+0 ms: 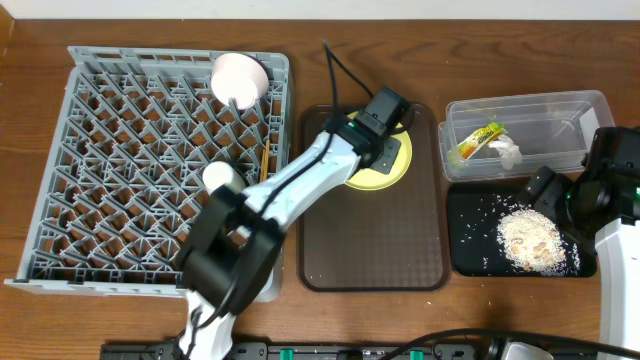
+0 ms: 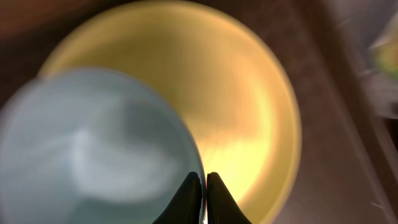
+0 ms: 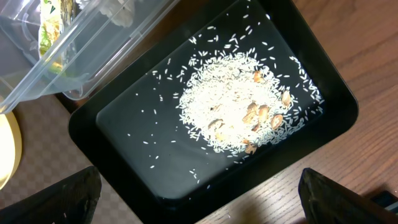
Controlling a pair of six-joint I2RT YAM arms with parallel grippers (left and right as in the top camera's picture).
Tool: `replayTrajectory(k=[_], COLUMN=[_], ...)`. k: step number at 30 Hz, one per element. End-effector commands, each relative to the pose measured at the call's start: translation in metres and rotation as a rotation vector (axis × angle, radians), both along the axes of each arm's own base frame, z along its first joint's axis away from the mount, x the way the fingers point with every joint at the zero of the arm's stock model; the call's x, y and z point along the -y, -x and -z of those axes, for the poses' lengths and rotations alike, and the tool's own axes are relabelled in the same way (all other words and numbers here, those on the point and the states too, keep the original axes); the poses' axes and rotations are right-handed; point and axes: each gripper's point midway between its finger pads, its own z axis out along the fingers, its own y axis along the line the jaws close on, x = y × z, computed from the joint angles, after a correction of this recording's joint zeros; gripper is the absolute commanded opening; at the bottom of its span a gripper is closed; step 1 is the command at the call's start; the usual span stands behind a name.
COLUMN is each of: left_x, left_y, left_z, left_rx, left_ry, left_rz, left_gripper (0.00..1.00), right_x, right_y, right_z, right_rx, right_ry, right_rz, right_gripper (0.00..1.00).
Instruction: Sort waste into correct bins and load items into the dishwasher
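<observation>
Light blue bowl [image 2: 93, 143] over yellow-green plate [image 2: 242, 106], scraps [image 3: 236, 112] in black tray [image 3: 118, 134]

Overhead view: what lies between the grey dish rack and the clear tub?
The brown serving tray, carrying the yellow-green plate, lies between the dish rack and the clear tub; the overhead view shows it.

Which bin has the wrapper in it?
The clear tub, with the wrapper beside a tissue; the black tray holds only food scraps.

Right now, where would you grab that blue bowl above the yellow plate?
By its thin rim, coming from above: the bowl is held above the plate and looks too wide to span, so one finger goes inside, one outside. The left claw is pinched there.
</observation>
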Motion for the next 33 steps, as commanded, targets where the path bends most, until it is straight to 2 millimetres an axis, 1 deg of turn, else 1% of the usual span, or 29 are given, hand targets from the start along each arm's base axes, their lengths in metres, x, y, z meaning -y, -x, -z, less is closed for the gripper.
replayTrajectory(k=[1,3,5,8,9,11,13,14,15,16,17,18,20,21,22,23,24,25,27,28,29,30,33], left_x=[-0.006,-0.011,-0.022,-0.038,-0.041,-0.043,-0.043,-0.044,-0.045,-0.045,-0.045,-0.043,-0.037,-0.034,-0.029,-0.025,-0.021,-0.016,-0.009,-0.007,-0.006,-0.007,-0.011], left_y=[0.001,0.006,0.010,0.012,0.014,0.019,0.022,0.022,0.023,0.023,0.023,0.023,0.025,0.025,0.026,0.026,0.026,0.025,0.023,0.022,0.021,0.019,0.015], left_z=[-0.086,-0.116,-0.143,-0.171,-0.178,-0.185,-0.184,-0.181,-0.177,-0.172,-0.168,-0.163,-0.153,-0.147,-0.141,-0.135,-0.128,-0.120,-0.099,-0.090,-0.080,-0.069,-0.044], left_rx=[0.135,0.175,0.205,0.223,0.218,0.192,0.155,0.146,0.134,0.121,0.112,0.101,0.079,0.068,0.059,0.049,0.039,0.026,0.002,-0.006,-0.013,-0.018,-0.019], left_ry=[0.102,0.138,0.180,0.240,0.265,0.314,0.342,0.338,0.329,0.320,0.315,0.307,0.294,0.287,0.281,0.275,0.268,0.260,0.229,0.213,0.191,0.159,0.078], left_rz=[-0.015,-0.021,-0.050,-0.090,-0.085,-0.064,-0.047,-0.048,-0.051,-0.051,-0.052,-0.050,-0.040,-0.034,-0.025,-0.019,-0.014,-0.008,-0.002,-0.003,-0.015,-0.044,-0.115], left_gripper=[0.08,0.08,0.08,0.08,0.08,0.08,0.08,0.15,0.34,0.48,0.60,0.66,0.71,0.77,0.86,0.91,0.91,0.88,0.25,0.14,0.08,0.08,0.08], right_x=[0.005,0.005,0.005,0.005,0.005,0.005,0.005,0.005,0.005,0.005,0.005,0.005,0.005,0.005,0.005,0.005,0.005,0.005,0.005,0.005,0.005,0.005,0.005], right_y=[0.000,0.000,-0.001,-0.001,-0.001,-0.001,-0.001,-0.001,-0.001,-0.001,0.000,0.000,-0.001,0.000,-0.001,-0.001,-0.001,-0.001,-0.001,-0.001,-0.001,-0.001,-0.001], right_z=[-0.006,-0.006,-0.006,-0.006,-0.006,-0.006,-0.006,-0.006,-0.006,-0.006,-0.006,-0.006,-0.006,-0.006,-0.006,-0.006,-0.006,-0.006,-0.006,-0.006,-0.006,-0.006,-0.006], right_rx=[0.017,0.017,0.018,0.018,0.018,0.018,0.018,0.018,0.018,0.018,0.017,0.017,0.018,0.017,0.018,0.018,0.018,0.018,0.018,0.018,0.018,0.018,0.018], right_ry=[0.010,0.010,0.010,0.010,0.010,0.010,0.010,0.010,0.010,0.010,0.010,0.010,0.010,0.010,0.010,0.010,0.010,0.010,0.010,0.010,0.010,0.010,0.010], right_rz=[0.020,0.020,0.020,0.020,0.020,0.020,0.020,0.020,0.020,0.020,0.020,0.020,0.020,0.020,0.020,0.020,0.020,0.020,0.020,0.020,0.020,0.020,0.020], right_gripper=[0.99,0.99,0.99,0.99,0.99,0.99,0.99,0.99,0.99,0.99,0.99,0.99,0.99,0.99,0.99,0.99,0.99,0.99,0.99,0.99,0.99,0.99,0.99])
